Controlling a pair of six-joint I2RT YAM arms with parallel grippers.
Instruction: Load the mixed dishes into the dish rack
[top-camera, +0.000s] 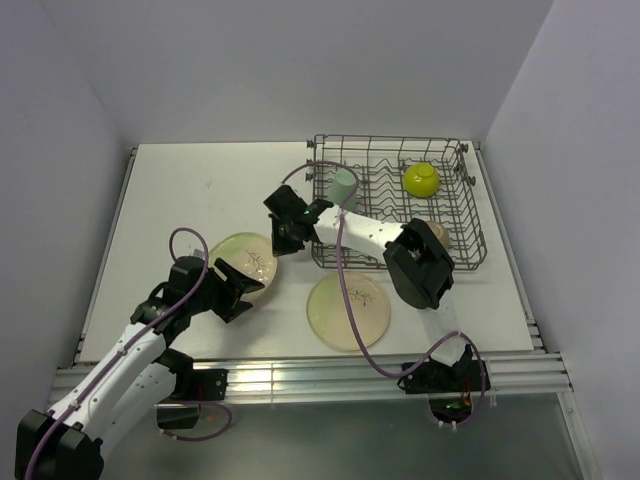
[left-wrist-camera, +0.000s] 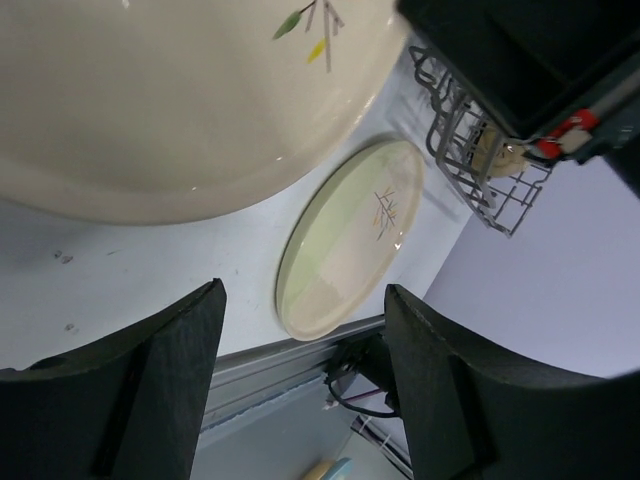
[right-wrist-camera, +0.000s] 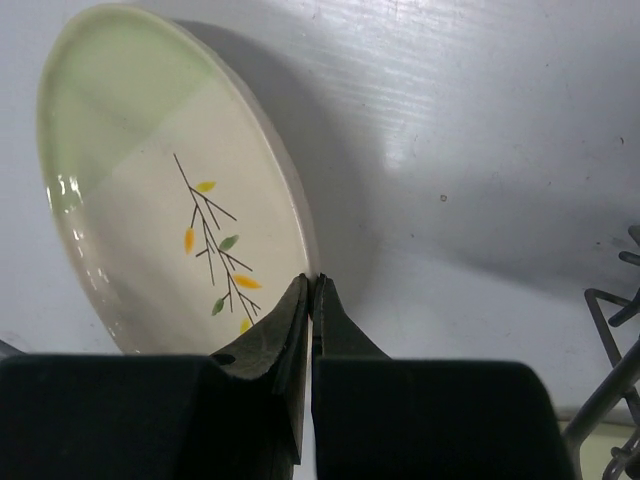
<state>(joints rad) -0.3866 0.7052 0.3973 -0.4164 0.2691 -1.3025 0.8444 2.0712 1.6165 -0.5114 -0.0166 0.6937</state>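
**Plate pickup: right claw holds, left claw spread**

Right claw (right-wrist-camera: 312, 290) is pressed together, tips against the rim of the leaf-sprig plate (right-wrist-camera: 150, 200). It reads as a pinch, not a brace or pusher. Left claw (left-wrist-camera: 305, 385) is spread with nothing between its fingers. The same plate sits just above them, so it's probably lining up on the opposite rim. Second plate (left-wrist-camera: 345, 240) lies on the table (top-camera: 180, 190) beyond the left claw. Dish rack (top-camera: 470, 215) is behind the right claw and already holds the lime-green bowl (top-camera: 420, 180) and mint cup (top-camera: 343, 185).

We see a white table (top-camera: 180, 190) bearing the dish rack (top-camera: 467, 222) at upper right, the left cream plate (top-camera: 240, 252) near centre, and the lower cream plate (top-camera: 348, 312) below it.
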